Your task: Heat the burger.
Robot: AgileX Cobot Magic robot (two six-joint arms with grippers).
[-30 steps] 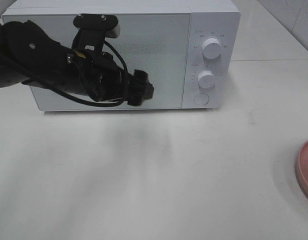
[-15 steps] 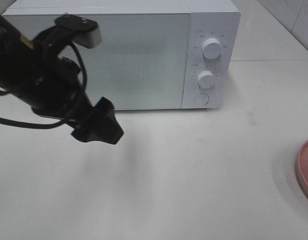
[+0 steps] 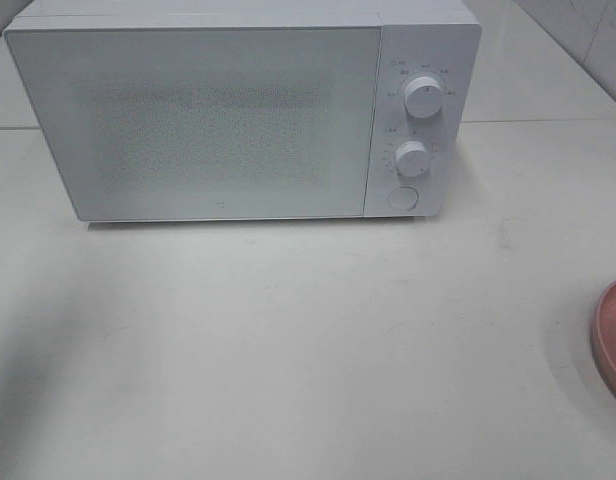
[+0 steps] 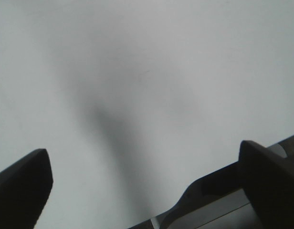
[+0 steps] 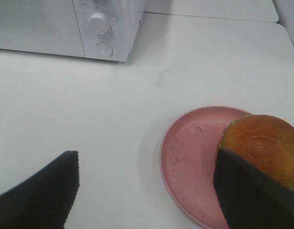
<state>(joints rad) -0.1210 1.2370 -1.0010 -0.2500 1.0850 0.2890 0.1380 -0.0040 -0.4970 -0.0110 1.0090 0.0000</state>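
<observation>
We see a white worktop (image 3: 318, 350) that fills most of the high view, bare and pale. At its back stands a white microwave (image 3: 238, 110), door shut, its frosted front panel (image 3: 193, 120) taking up most of its face. On the control strip at the right of that face sit two round white knobs, an upper knob (image 3: 422, 97) and a lower knob (image 3: 412, 159), and under them a round button (image 3: 401, 198).

Well apart from the microwave, at the right edge of the high view, we find a slice of the pink plate (image 3: 614, 340); the right wrist view shows most of it, flat on the worktop. The burger (image 5: 264, 145) rests on that plate, on the side away from the microwave, its glossy brown bun uppermost with a fringe of green under it.

Only a dark tip of the left claw appears in the high view. In the right wrist view the right claw (image 5: 152, 193) has its two dark fingers spread wide, one of them overlapping the burger in the picture; we cannot tell whether it touches. The left claw (image 4: 147, 176) hangs over bare worktop with its fingers wide apart and nothing between them.
</observation>
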